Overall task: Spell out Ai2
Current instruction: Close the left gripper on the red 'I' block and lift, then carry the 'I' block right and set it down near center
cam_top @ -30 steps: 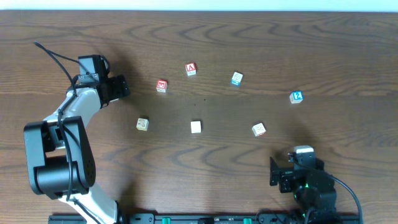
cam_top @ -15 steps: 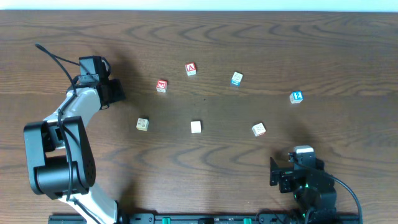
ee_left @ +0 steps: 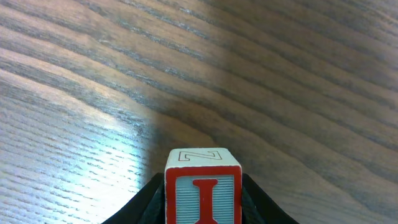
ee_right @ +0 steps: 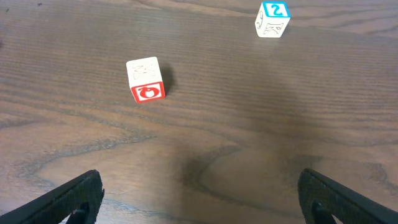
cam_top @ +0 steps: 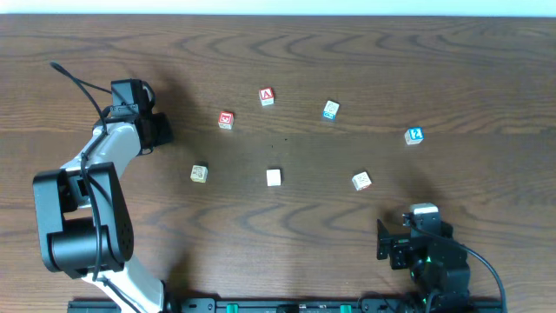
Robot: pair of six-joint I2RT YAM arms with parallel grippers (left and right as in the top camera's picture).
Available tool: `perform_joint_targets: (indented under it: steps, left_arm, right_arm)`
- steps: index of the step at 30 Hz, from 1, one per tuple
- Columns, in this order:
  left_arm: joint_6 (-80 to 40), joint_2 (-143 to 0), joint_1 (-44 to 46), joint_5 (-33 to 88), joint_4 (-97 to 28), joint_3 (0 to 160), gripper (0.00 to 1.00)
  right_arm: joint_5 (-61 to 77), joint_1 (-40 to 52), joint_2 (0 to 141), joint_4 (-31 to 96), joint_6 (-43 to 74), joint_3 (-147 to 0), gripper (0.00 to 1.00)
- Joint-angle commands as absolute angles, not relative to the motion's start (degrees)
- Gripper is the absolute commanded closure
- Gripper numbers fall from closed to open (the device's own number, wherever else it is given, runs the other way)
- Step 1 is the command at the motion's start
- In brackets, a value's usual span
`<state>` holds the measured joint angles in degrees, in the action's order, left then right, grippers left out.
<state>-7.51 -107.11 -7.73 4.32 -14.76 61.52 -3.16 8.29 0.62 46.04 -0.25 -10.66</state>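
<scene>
A block with a red letter I (ee_left: 203,193) on a pale blue face sits between the black fingers of my left gripper (ee_left: 203,208), which press on both its sides. From overhead that gripper (cam_top: 160,130) is at the far left and covers the block. The A block (cam_top: 267,96) lies at the back centre. Further right is the blue 2 block (cam_top: 413,135), which also shows in the right wrist view (ee_right: 273,18). My right gripper (ee_right: 199,190) stands wide open over bare wood at the front right, holding nothing.
Other letter blocks are scattered about: a red one (cam_top: 226,120), a blue one (cam_top: 330,109), a tan one (cam_top: 199,174), a white one (cam_top: 274,177) and a red-and-white one (cam_top: 361,181), seen too from the right wrist (ee_right: 145,79). The right arm's base (cam_top: 430,261) is at the front edge.
My left gripper's jaws have closed in from wide open onto the I block. The blocks on the table and the right arm have not moved.
</scene>
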Motion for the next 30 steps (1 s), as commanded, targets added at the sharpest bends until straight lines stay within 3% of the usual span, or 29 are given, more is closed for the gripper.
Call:
perform_joint_targets:
  steps: [1, 14, 23, 30]
  left_arm:
    - [-7.3, -107.6, -7.9, 4.4, -15.0, 62.0, 0.67]
    - [-6.4, -107.6, -7.8, 4.1, -15.0, 62.0, 0.77]
    - [-8.2, -105.9, -7.8, 10.9, -17.6, 64.9, 0.94]
    - [-12.1, -101.7, -3.8, 9.4, -25.7, 72.2, 0.94]
  right_arm:
    - [-2.9, 7.9, 0.3, 46.2, 0.6, -10.2, 0.01]
    - [-2.9, 7.9, 0.3, 46.2, 0.6, -10.2, 0.01]
    - [-2.9, 7.9, 0.3, 46.2, 0.6, -10.2, 0.01]
    - [-2.9, 7.9, 0.3, 46.2, 0.6, -10.2, 0.01]
